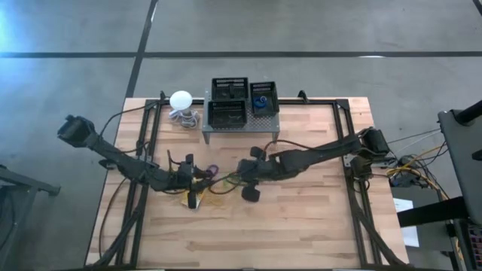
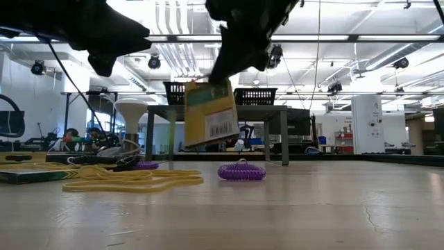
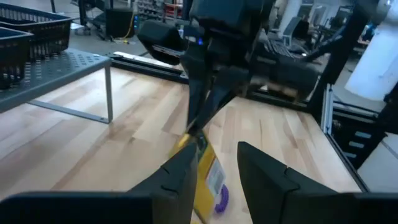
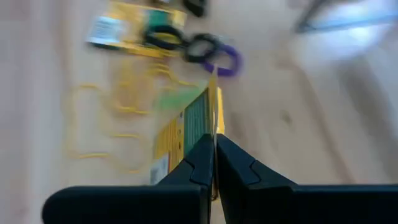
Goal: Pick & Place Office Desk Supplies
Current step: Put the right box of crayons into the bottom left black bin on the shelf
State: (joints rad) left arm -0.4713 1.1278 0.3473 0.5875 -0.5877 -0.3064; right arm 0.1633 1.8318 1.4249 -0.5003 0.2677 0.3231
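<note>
Right gripper [image 4: 213, 163] clamped on yellow-and-green flat box [image 2: 210, 112], lifted clear of table [image 2: 312, 208]. Left gripper [image 3: 214, 171] just beside, fingers apart, empty. Purple ring [image 2: 241, 171] beneath.

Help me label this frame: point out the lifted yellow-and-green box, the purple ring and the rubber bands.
yellow-and-green box [image 2: 210, 114]: low view, middle of its printed face.
purple ring [image 2: 241, 171]: low view, middle of the coil's front.
rubber bands [image 2: 128, 182]: low view, strands lying on the table.

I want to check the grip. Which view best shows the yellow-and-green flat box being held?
The low view: the yellow-and-green flat cardboard box hangs clear of the table, barcode visible, pinched by the right hand. The right wrist view shows it edge-on, the left wrist view only partly, and the high view hardly at all.
</note>
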